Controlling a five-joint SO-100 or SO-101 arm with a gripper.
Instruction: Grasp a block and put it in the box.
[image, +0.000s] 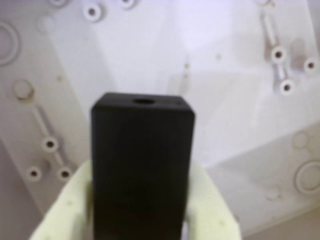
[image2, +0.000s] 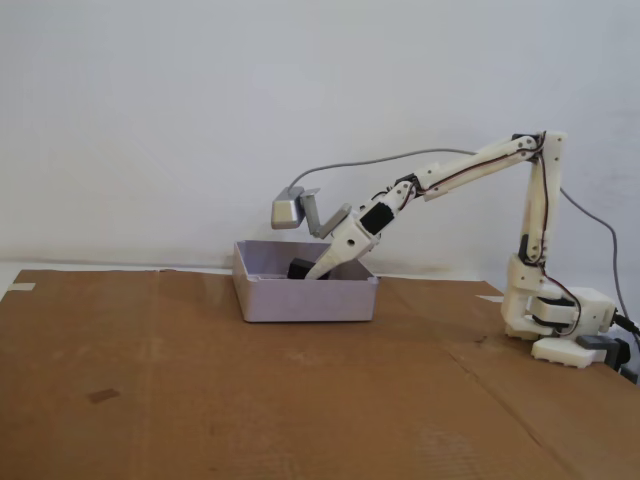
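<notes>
- Gripper (image: 137, 220) is seen clamped on the black block (image: 142, 165) in wrist view, pale fingers (image: 67, 210) pressed to both sides.
- Block's long axis runs straight out from the jaws, holed end face pointing away, w/ the white box (image: 150, 45) floor right beyond it.
- In fixed view the block (image2: 301, 268) is held inside the box (image2: 305, 297), below rim level, approx. centre.
- Arm is stretched far out from its base (image2: 560, 325) toward the box, wrist tilted down; only a release seems left.

In the fixed view, the box (image2: 305, 296) sits on the cardboard (image2: 200, 400), left of the arm's base (image2: 555, 320).
</notes>
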